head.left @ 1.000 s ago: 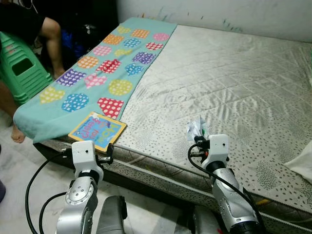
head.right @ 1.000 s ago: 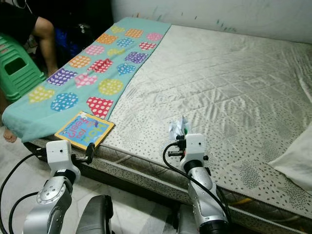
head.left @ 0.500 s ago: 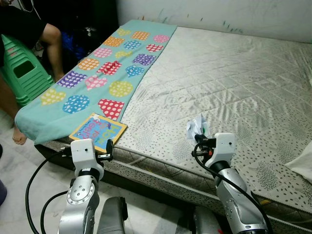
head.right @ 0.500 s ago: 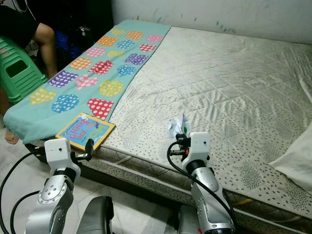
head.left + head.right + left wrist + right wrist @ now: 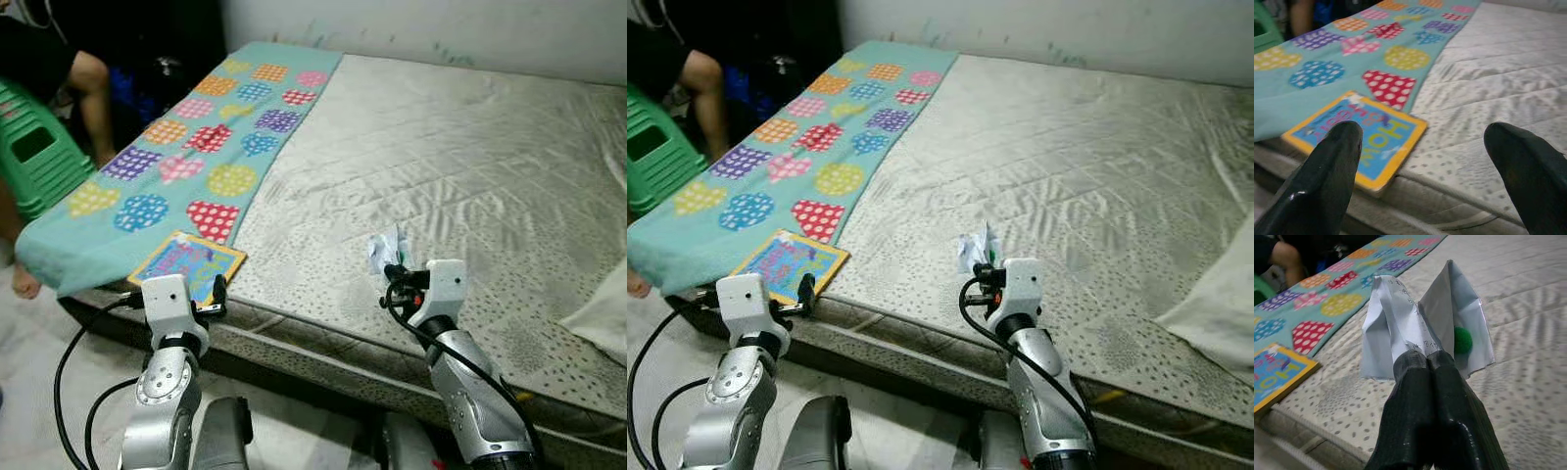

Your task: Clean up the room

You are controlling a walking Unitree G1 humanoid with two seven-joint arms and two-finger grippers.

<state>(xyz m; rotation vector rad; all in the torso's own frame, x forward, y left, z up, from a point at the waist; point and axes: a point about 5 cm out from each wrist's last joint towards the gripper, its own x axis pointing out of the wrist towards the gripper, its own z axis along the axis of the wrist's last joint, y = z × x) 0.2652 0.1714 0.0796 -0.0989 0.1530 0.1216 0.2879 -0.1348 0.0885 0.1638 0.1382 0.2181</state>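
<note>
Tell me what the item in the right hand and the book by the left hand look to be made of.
The white scrap pinched in the right hand looks like thin matte paper: sharp creases, faint print; a fuzzy green ball sits against it. The book before the open left hand seems glossy printed board, judging by its thick stiff edge, though blur leaves that open.

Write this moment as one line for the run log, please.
right pincer: shut on crumpled paper, above mattress | left pincer: open, before picture book | book: at mattress edge, partly on heart-patterned towel
</note>
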